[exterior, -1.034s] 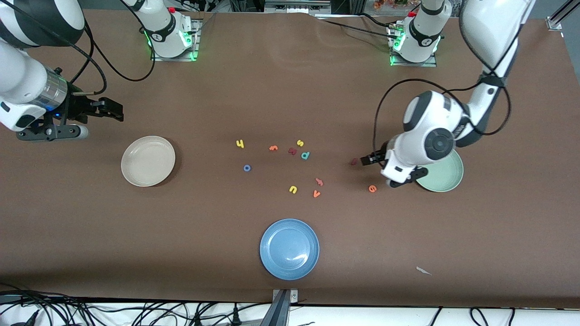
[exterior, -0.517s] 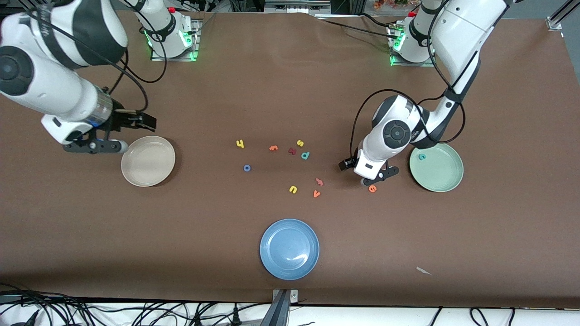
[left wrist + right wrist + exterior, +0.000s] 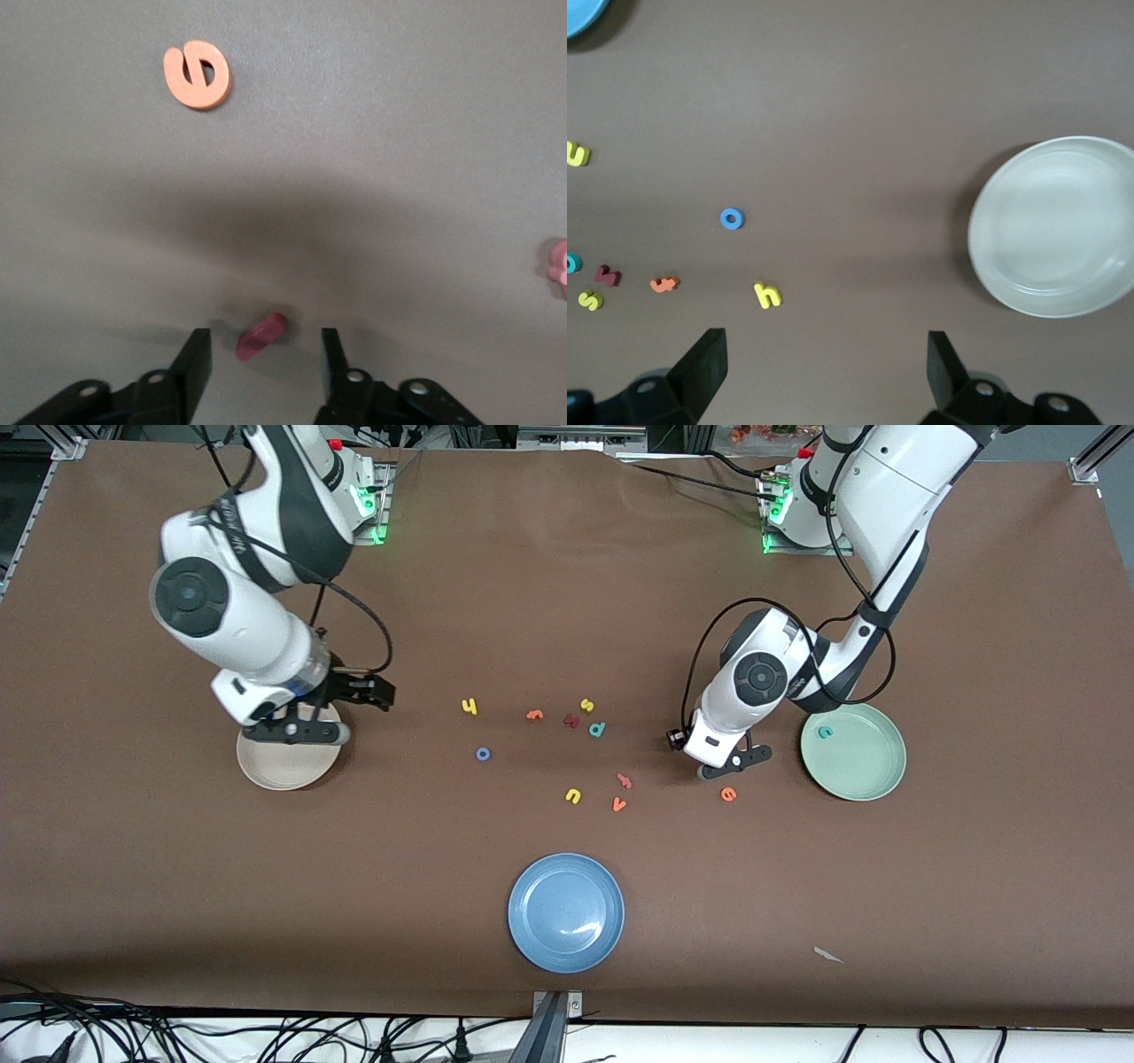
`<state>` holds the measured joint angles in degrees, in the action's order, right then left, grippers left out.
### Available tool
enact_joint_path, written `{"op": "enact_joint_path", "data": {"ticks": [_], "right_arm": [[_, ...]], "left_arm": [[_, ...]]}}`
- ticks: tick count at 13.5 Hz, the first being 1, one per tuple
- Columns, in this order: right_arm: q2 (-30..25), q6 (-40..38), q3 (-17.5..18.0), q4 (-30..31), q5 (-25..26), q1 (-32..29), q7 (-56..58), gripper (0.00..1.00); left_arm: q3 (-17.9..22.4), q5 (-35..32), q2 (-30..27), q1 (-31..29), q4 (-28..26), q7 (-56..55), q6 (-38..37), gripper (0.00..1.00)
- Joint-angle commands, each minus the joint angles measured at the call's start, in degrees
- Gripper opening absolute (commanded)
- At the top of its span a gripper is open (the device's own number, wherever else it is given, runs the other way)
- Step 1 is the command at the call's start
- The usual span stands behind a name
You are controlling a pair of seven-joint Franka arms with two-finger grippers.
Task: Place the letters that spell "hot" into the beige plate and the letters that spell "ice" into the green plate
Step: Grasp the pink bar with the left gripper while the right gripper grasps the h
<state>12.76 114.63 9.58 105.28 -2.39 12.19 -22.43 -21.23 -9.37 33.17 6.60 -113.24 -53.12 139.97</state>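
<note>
Since a second ago the right arm has swung in from the table's edge, and the right gripper (image 3: 376,693) now hangs over the rim of the round, shallow cream-beige plate (image 3: 275,775), its fingers spread wide and holding nothing. The left gripper (image 3: 676,740) has left the round pale mint-green plate (image 3: 873,779) and come down beside it, toward the right arm's end of the table.

In the left wrist view its two black fingers (image 3: 197,359) straddle the small dark red bar-shaped foam i (image 3: 261,336) with a gap on each side, so they look partly closed but not yet gripping; in the front view the gripper hides that letter.

Taking the green plate as landmark: the tiny teal foam c (image 3: 825,732) lies inside it. The orange foam e (image 3: 728,794) lies on the brown table (image 3: 567,602) just beside the plate, a little nearer the front camera than the left gripper.

The yellow foam h (image 3: 469,707), the blue ring-shaped foam o (image 3: 483,754) and the orange foam t (image 3: 534,715) lie well apart from the green plate, between it and the beige plate, which holds no letters.
</note>
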Motion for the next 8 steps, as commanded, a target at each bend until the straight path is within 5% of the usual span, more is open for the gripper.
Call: {"op": "enact_joint_path", "data": {"ticks": [1, 8], "right_arm": [[-0.28, 8.48, 2.62, 6.76, -0.34, -0.41, -0.08, 1.0], [3.67, 17.02, 7.38, 13.54, 1.94, -0.41, -0.51, 1.0]], "left_arm": [[0.14, -2.23, -1.0, 0.26, -1.1, -2.07, 0.56, 0.56], [0.23, -4.25, -0.47, 0.43, -1.28, -2.86, 2.05, 0.51]]}}
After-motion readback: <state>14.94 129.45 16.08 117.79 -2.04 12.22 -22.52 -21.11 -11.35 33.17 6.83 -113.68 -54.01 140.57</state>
